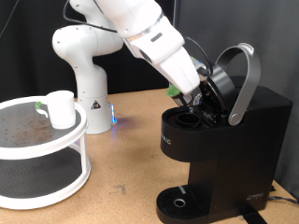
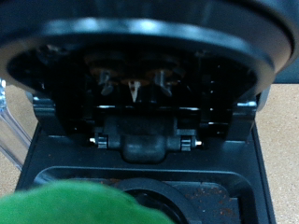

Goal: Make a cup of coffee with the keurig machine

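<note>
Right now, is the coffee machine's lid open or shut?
Open. The coffee machine has its lid handle swung up, and the wrist view looks into the exposed pod chamber.

Pincer [image 1: 193, 93] fingertips hidden w/in keurig machine [image 1: 220, 140] open brew head. Machine's base cut off by exterior view's edge. Wrist view: green blob [image 2: 79, 203] blurred, cut off.
</note>
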You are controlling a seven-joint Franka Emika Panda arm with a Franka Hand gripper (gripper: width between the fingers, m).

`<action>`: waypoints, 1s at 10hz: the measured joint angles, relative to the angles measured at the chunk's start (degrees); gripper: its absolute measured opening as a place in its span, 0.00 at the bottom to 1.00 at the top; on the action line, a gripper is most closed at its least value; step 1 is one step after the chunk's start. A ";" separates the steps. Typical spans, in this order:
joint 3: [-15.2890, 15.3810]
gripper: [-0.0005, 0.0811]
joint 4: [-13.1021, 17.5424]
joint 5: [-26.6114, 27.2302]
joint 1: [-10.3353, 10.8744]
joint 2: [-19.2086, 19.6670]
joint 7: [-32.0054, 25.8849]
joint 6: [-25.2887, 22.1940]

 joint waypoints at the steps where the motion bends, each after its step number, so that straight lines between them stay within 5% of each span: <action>1: 0.40 0.58 -0.12 0.04 0.01 0.55 0.00 0.41; 10: 3.24 0.58 -0.63 -1.03 0.02 3.70 3.34 2.77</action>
